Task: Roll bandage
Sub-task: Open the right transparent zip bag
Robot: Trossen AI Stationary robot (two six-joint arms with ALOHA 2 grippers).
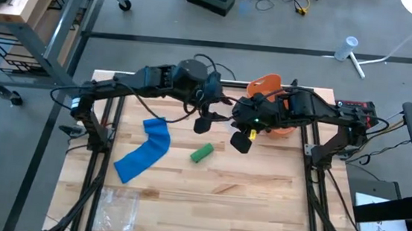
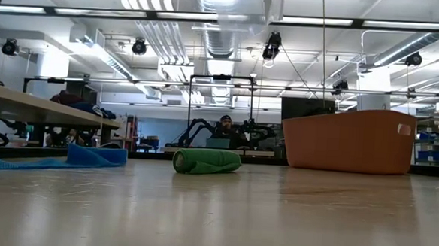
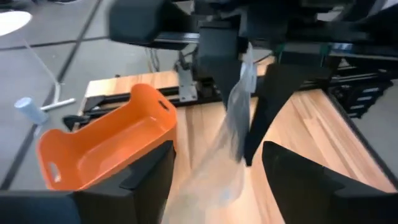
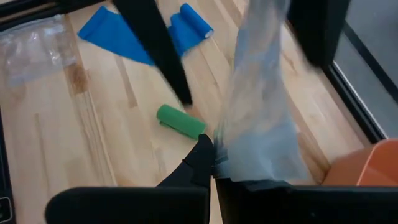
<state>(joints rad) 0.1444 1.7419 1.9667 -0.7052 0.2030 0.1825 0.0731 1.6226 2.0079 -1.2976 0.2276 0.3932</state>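
**Clear film pinched over the table, green roll waiting below**

Nearest the table's front edge, well short of the green bandage roll (image 1: 201,154) and off to its left, a clear plastic bag (image 1: 119,205) lies flat on the wood. Closer to the roll, on the same side, the blue bandage (image 1: 145,151) is only partly wound: a small coil at its far end and a loose tail running toward the front. The green roll itself lies on its side, tightly wound and apart from everything else.

Just beyond the roll and above it, the two arms meet. The right gripper (image 4: 211,155) is clenched on a strip of clear plastic film (image 4: 261,124), which hangs from its fingers. The left gripper (image 3: 217,162) faces it with its fingers spread, the film hanging in the gap between them and nothing grasped. Behind the right arm stands the orange bin (image 1: 268,83).

The step appears to be handling the film between the two grippers, possibly a handover. To do it well, the left fingers should close on the film low down, well clear of the right fingertips. The right gripper should let go only once that hold is firm, as thin film slips and folds easily. Neither arm should dip, or it may knock the green roll.
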